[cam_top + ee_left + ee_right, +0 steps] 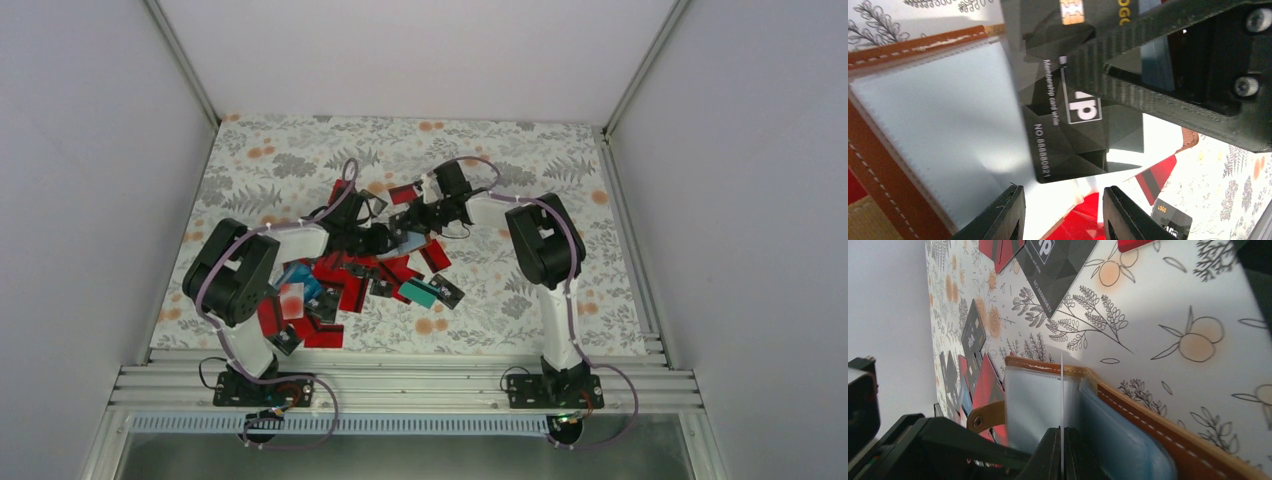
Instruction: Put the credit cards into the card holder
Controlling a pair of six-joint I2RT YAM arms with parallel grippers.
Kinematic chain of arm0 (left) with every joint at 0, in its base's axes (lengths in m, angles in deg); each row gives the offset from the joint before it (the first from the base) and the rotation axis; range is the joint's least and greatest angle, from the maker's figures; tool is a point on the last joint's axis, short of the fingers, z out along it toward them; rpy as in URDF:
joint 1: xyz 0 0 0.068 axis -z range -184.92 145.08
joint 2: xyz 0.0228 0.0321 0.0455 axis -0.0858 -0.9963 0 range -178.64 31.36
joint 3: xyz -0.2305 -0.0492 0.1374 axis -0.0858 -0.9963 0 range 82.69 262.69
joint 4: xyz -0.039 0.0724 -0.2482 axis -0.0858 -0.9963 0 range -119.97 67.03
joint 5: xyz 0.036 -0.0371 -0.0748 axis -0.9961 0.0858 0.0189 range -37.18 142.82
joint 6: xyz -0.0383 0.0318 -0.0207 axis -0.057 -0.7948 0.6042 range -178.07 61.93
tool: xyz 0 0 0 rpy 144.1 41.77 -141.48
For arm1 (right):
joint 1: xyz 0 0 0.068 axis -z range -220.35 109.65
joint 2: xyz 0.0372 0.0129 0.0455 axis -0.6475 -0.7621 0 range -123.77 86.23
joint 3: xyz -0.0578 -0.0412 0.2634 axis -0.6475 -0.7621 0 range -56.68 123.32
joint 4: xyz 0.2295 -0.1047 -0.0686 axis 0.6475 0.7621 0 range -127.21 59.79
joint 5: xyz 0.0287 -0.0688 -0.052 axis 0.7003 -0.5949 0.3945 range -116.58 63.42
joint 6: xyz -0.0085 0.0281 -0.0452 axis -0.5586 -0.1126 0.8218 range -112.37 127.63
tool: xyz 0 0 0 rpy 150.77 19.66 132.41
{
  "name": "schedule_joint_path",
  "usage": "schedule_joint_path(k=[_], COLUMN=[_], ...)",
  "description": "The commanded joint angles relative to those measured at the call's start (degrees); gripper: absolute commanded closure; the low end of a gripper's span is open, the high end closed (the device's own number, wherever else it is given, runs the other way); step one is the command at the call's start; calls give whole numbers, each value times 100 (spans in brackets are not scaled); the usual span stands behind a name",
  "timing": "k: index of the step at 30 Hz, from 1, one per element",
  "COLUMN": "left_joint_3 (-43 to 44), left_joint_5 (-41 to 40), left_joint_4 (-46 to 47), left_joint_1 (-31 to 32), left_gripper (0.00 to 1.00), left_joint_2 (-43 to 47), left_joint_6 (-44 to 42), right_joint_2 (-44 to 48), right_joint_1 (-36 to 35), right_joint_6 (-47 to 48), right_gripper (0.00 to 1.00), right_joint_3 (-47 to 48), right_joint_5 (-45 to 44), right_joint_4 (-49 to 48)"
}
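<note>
right gripper [1061, 440] | clamps black card [1068, 140] | at card holder [1128, 407] pocket

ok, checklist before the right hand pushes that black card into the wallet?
1. Grip: the right hand is shut on the black card. ok.
2. Access: the wallet lies open, its clear pocket exposed. ok.
3. Entry: card edge inside the pocket rather than over it. cannot tell; they overlap in the left wrist view.
4. Hold-down: the left hand pinning the wallet. cannot tell; its fingers stand apart, gripping nothing.
</note>
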Motion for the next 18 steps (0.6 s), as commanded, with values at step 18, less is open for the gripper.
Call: schedule_joint_path(k=[18], left_joint_3=[-453], left_joint_5=[1472], left_joint_4=[2157], left_joint_1=[-504], left_gripper=[56], left_joint_2=[-334], left_joint_6=[-25], right_joint_2=[315], right_joint_1=[434], right_joint_6=[499], right_gripper=[96], right_joint_3=[-328], right_joint_5=[1756], right_joint_4=[-541])
